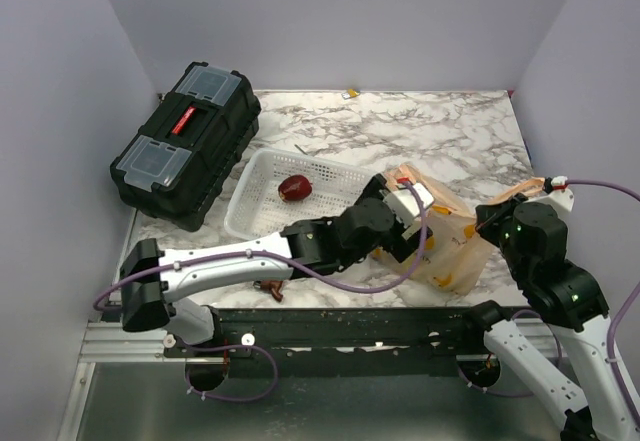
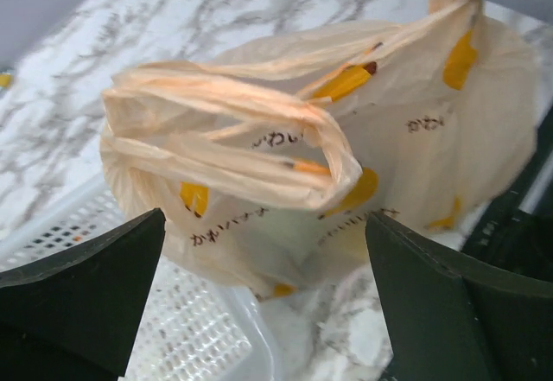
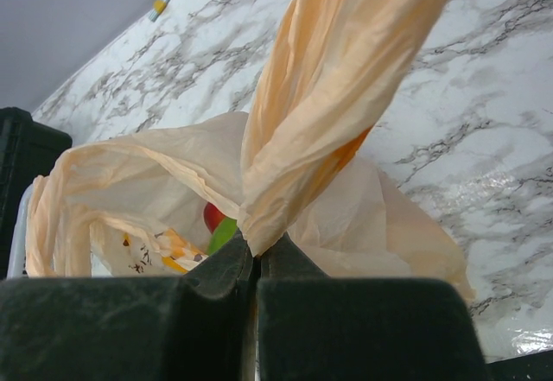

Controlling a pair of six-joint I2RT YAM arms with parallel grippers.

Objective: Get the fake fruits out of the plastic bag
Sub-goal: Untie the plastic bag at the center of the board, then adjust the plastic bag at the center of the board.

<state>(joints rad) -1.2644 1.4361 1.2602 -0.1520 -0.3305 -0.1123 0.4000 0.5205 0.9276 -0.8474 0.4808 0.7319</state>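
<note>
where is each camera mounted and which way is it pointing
top external: above and behind the bases, looking down on the marble table; left arm, right arm, black toolbox, white basket and plastic bag show.
left wrist: on the left arm, facing the bag's handles; the open left gripper fingers frame the bottom.
right wrist: on the right arm, looking past the right gripper, shut on a bag handle.
shared: all three see the bag.
</note>
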